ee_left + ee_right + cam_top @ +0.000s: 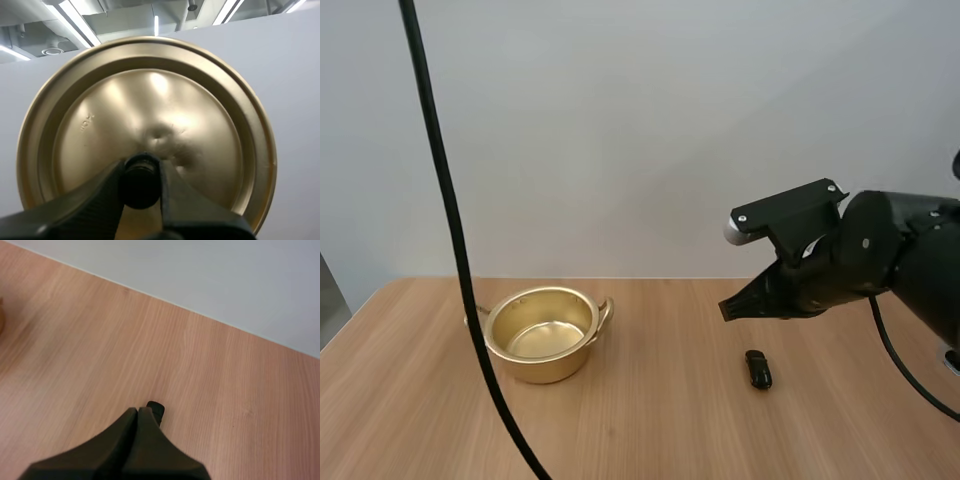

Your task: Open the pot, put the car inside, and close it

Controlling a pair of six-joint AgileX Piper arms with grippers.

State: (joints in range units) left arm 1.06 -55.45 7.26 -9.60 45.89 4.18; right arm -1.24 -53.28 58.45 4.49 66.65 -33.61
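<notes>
The car (757,369) is lying on the desk (660,430) well to the right of the open pot (542,333), its long axis running roughly away from the arms' bases. The right jaws, the nearer pair, are hovering clenched on nothing well above it, slightly toward the pot. The left jaws are grasping the lid (150,110) by its knob. Smooth wood is leaving free room around the car.

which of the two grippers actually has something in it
The left gripper, pinching the gold lid by its black knob; the right gripper is shut on nothing, well above the car.
</notes>
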